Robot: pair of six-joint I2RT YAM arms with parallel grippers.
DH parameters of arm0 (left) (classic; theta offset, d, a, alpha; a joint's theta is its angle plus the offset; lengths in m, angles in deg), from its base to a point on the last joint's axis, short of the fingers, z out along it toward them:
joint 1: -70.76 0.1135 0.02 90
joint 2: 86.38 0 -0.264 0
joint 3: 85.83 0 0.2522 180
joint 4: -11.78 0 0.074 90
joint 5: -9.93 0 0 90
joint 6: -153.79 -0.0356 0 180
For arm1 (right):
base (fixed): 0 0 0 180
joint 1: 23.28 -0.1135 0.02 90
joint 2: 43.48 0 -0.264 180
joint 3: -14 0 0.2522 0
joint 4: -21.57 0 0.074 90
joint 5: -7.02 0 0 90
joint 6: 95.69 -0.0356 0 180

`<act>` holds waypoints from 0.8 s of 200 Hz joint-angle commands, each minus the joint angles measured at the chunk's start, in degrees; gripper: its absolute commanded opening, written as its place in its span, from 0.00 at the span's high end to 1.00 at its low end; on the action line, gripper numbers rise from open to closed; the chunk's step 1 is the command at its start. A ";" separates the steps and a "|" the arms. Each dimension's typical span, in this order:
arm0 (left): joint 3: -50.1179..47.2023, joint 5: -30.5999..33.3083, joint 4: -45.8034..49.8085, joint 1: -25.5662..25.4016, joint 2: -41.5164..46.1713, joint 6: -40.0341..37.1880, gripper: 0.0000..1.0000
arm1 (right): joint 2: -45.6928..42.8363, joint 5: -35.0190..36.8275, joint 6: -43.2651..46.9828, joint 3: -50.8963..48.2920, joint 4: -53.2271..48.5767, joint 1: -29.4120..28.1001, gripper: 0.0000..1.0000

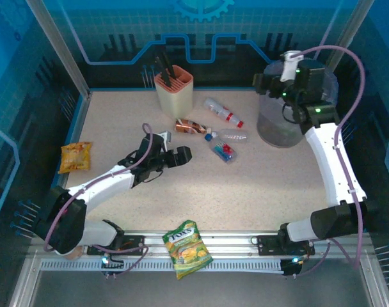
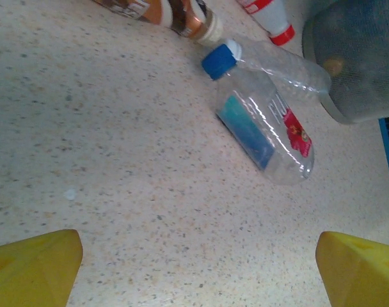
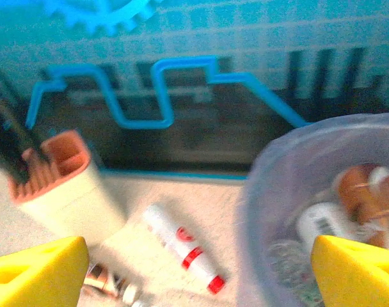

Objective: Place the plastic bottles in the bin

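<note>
1. From above, four plastic bottles lie on the table (image 1: 277, 179) left of the bin (image 1: 271, 131): a white bottle (image 1: 223, 113), a brown bottle (image 1: 191, 126), a clear bottle (image 1: 233, 135) nearest the bin, and a blue-capped bottle (image 1: 221, 148).
2. The left wrist view adds detail. The blue-capped bottle (image 2: 261, 125) carries blue and red labels and lies just beside the clear bottle (image 2: 290, 64), its cap toward the brown bottle.
3. The left gripper (image 2: 198, 268) is spread wide and empty, well left of the bin.
4. The right wrist view looks into the bin (image 3: 265, 192), where bottles (image 3: 322, 220) lie; from above, the arm covers the bin's mouth.
5. The right gripper (image 3: 194, 268) is also released and empty, above the bin's left rim.
6. The top view places a yellow snack bag (image 1: 75, 157) and a green snack bag (image 1: 188, 248) well apart from the bin.
</note>
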 commanded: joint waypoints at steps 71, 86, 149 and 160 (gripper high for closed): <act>-6.44 -0.93 4.66 4.22 10.26 -0.51 0.01 | 28.30 8.01 17.40 16.44 -12.94 -12.80 0.08; -7.22 -1.41 4.38 4.30 11.03 -0.32 0.01 | 35.09 9.66 18.91 21.65 -12.89 -12.63 0.07; -8.68 -2.56 4.02 4.62 13.30 -0.71 0.01 | 61.06 7.38 17.04 44.63 -17.57 -9.69 0.07; -8.95 -2.81 3.49 4.79 13.51 -0.63 0.01 | 63.32 6.92 16.17 46.16 -17.88 -9.39 0.07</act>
